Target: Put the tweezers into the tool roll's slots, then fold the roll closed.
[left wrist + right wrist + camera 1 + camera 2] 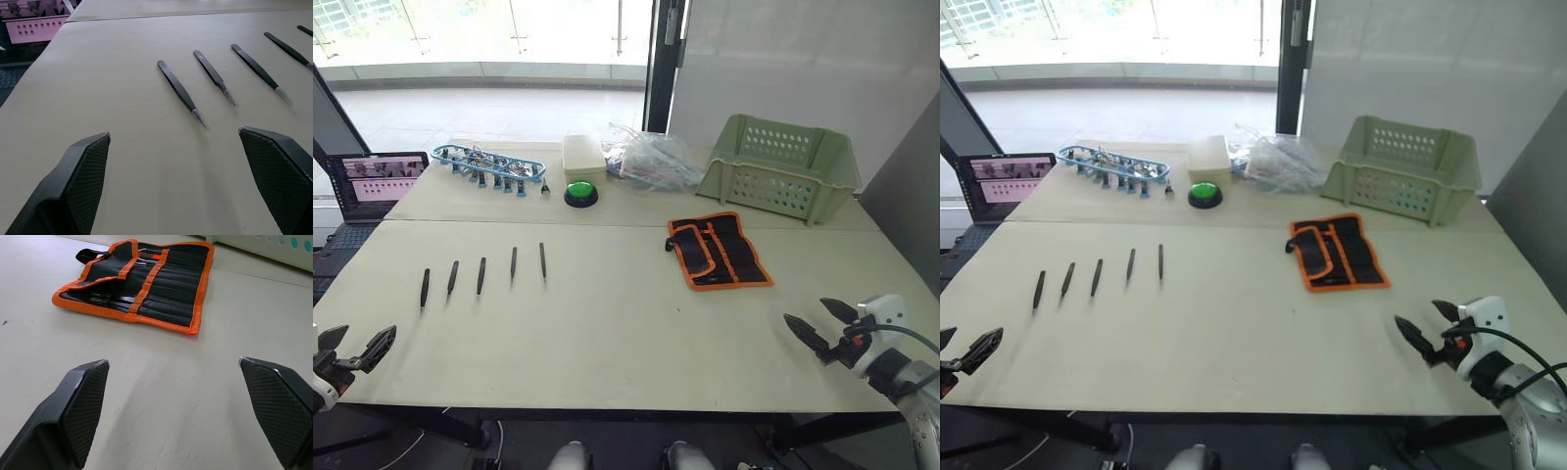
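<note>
Five tweezers (481, 275) are laid in a row at left of centre, apart for single picking; the tool roll (718, 251) is spread flat at right, slots exposed. Left gripper (350, 351) and right gripper (821, 327) are held spread, empty, at the bottom corners

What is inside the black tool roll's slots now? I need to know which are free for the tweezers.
The open black fabric tool roll with orange edging already holds a few dark slim tools in its slots. What type they are, and how many slots stay free, is hidden by the fabric.

The tool roll's (142, 281) folded flap hides part of its slots.
</note>
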Motion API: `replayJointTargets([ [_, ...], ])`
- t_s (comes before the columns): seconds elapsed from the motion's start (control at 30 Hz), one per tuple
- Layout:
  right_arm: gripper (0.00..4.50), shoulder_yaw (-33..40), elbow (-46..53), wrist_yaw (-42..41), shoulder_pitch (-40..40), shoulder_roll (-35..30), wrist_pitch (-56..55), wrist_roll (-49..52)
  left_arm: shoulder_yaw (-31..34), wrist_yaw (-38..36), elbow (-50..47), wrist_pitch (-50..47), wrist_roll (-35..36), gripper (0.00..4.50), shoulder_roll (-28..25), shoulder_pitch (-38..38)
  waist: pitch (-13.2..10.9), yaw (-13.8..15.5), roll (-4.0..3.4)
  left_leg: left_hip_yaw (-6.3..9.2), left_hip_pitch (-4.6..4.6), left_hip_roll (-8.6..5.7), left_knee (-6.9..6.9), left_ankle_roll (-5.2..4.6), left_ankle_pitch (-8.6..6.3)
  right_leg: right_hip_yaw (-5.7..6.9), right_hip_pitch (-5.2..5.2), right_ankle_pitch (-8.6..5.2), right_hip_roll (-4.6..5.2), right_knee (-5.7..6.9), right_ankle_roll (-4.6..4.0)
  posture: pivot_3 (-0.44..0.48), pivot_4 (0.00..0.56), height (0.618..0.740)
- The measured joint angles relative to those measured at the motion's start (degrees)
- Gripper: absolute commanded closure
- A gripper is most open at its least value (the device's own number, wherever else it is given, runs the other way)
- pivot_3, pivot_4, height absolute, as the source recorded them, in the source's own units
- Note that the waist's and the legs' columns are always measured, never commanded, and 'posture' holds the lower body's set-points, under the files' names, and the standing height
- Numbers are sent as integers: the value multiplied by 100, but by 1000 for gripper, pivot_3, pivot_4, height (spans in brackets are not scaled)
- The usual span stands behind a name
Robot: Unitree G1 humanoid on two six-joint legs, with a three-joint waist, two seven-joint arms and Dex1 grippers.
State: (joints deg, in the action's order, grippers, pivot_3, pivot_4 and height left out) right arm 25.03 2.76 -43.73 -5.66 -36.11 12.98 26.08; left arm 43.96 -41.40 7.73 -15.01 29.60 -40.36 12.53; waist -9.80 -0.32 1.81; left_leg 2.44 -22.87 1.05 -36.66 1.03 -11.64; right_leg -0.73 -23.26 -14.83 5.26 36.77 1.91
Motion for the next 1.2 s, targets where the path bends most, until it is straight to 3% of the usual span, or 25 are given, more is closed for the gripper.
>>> replayJointTargets([
  [0.07, 0, -4, 6, 9, 1, 7, 0, -3, 4, -9, -30, -12, 12, 43, 7, 38, 0, 0, 0, 0, 0, 0, 0, 0, 0, 0, 0, 0, 0, 0, 0, 0, 150, 721],
  [0.2, 0, -290, 586, 357, -36, 334, 197, -23, -87, -317, -1115, -34, 359, 43, 431, 634, 0, -46, 1, -6, -2, 7, 0, 2, -2, -11, -1, 1, 5, -1, -2, 0, 150, 721],
  [0.37, 0, -720, 1400, 1215, 176, 768, 889, -19, -398, -376, -2208, -61, 575, 43, 951, 1100, 0, -34, 0, -9, -1, 14, 0, 2, -2, -12, -2, 3, 3, -1, -5, 0, 150, 721],
  [0.53, 0, -1317, 1821, 2342, 740, 1526, 1369, -338, -586, -776, -2379, 346, 552, 43, 1074, 1407, 0, -44, 1, -14, -6, 26, -1, 2, -2, -9, -20, 7, -19, 0, -19, 0, 150, 721],
  [0.77, 0, -1988, 1570, 3815, 1592, 2735, 1858, -962, -709, -1325, -2449, 509, 651, 43, 831, 1411, 1, -33, 0, -29, -44, 43, -5, 1, 0, -19, -71, 35, -41, 8, -56, 0, 150, 721],
  [1.2, 0, -2139, 92, 4504, 2565, 3581, 1792, -1364, -1232, -1899, -2481, 762, 586, 43, 527, 1019, 0, -92, -1, -51, -35, 136, -6, 0, 0, -46, -93, 68, -150, 22, -55, 0, 150, 721],
])
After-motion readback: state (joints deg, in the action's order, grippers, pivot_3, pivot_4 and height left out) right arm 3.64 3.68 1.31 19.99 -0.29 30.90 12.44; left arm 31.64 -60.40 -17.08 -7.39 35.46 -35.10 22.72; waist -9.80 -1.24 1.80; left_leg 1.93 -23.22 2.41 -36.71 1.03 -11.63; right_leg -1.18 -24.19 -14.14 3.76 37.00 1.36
